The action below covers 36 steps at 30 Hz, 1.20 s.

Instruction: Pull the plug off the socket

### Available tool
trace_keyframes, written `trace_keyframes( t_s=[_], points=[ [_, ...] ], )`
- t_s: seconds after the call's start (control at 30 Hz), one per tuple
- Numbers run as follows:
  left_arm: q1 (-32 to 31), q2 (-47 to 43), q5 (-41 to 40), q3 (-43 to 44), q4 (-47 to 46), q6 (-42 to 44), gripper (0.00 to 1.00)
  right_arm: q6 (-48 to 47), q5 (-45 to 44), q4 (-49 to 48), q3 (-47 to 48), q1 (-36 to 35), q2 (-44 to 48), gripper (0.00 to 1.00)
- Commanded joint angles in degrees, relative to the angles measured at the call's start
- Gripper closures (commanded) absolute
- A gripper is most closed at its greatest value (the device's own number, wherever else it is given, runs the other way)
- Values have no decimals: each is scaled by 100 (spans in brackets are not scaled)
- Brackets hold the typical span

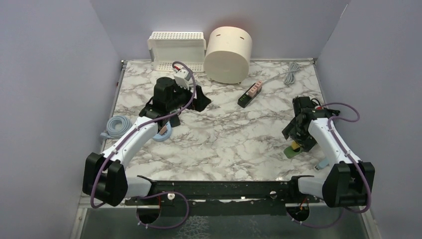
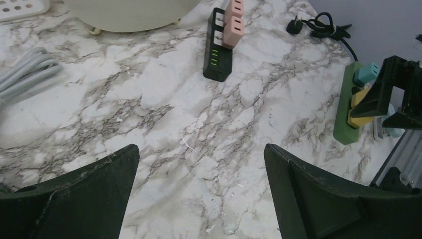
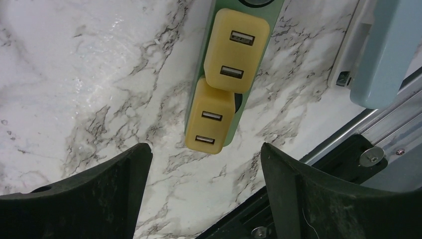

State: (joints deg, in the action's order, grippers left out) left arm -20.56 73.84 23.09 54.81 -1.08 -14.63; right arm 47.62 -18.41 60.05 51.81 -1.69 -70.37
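A green power strip [image 3: 196, 107] lies near the table's front right edge, with two yellow USB plugs [image 3: 237, 50] [image 3: 210, 117] pushed into it. My right gripper [image 3: 206, 164] is open and empty, hovering just above the strip's near end, with the nearer yellow plug between and ahead of the fingers. In the top view the right gripper [image 1: 297, 139] covers most of the strip [image 1: 292, 152]. The left wrist view shows the strip [image 2: 346, 117] with a teal plug [image 2: 367, 73] too. My left gripper [image 1: 198, 102] is open and empty over bare table at the back left.
A black power strip [image 1: 250, 93] with pink plugs [image 2: 234, 22] lies mid-table. A cream cylinder [image 1: 229, 54] and a white basket [image 1: 176, 47] stand at the back. A grey cable coil [image 1: 117, 125] lies left. A light blue object [image 3: 393, 50] sits by the right rail.
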Motion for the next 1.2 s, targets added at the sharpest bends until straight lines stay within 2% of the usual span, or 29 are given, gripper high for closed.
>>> trace_keyframes(
  t_s=[0.0, 0.23, 0.43, 0.5, 0.7, 0.9, 1.0, 1.17],
  points=[
    [-350, 118, 26, 40, -76, 152, 1, 180, -245, -416, -182, 75, -115, 16],
    [-900, 485, -163, 40, -77, -140, 1, -10, -328, -873, -360, 257, -281, 31],
    [-1441, 644, -474, 40, -79, 70, 1, -165, -260, -1164, -487, 374, -415, 33],
    [-1598, 734, -645, 118, -84, 60, 1, -186, -165, -1248, -565, 389, -438, 37],
    [-2251, 1239, -546, 358, -487, -418, 1, -240, 112, -1481, -803, 389, -392, 56],
    [-3080, 2238, -352, 842, -1033, -755, 1, -624, 633, -1828, -697, 391, 115, 75],
    [-3401, 2877, -107, 1271, -1198, -864, 1, -1154, 1493, -2341, -652, 390, 572, 98],
    [-3618, 3609, 235, 1875, -1495, -1216, 1, -1238, 2300, -2572, -463, 385, 733, 99]
  ],
)
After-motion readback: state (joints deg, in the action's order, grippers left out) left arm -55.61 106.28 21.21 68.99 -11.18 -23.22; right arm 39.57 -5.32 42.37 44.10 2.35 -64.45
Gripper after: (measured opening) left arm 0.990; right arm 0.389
